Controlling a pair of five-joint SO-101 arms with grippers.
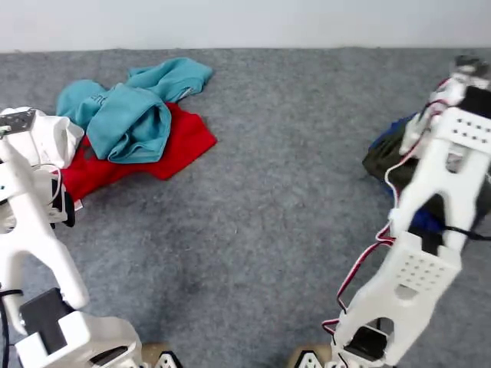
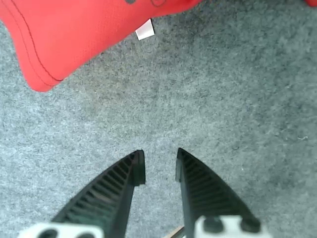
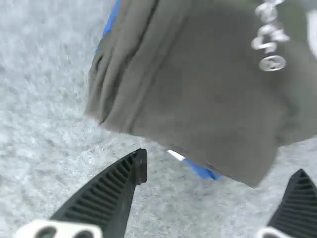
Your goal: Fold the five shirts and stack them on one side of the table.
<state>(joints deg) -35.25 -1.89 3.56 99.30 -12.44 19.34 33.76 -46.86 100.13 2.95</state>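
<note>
The grey table covering [image 1: 291,192] looks like rough, matt felt, the red shirt [image 2: 64,34] is fine-meshed cloth, the dark olive shirt [image 3: 198,89] smooth matt cloth, and the left gripper [image 2: 160,166] has ribbed, matt black plastic fingers [image 2: 114,188].

Middle: a broad stretch of grey table [image 1: 268,199] lies between the two shirt piles.
Left side: teal shirt [image 1: 126,115] heaped on red shirt [image 1: 180,142], close beside the left arm [image 1: 34,222].
Right side: dark olive shirt [image 1: 381,165] over blue shirt [image 1: 395,128], partly beneath the right arm [image 1: 430,230].
Left gripper [image 2: 161,161]: jaws slightly parted over grey surface, red shirt just ahead.
</note>
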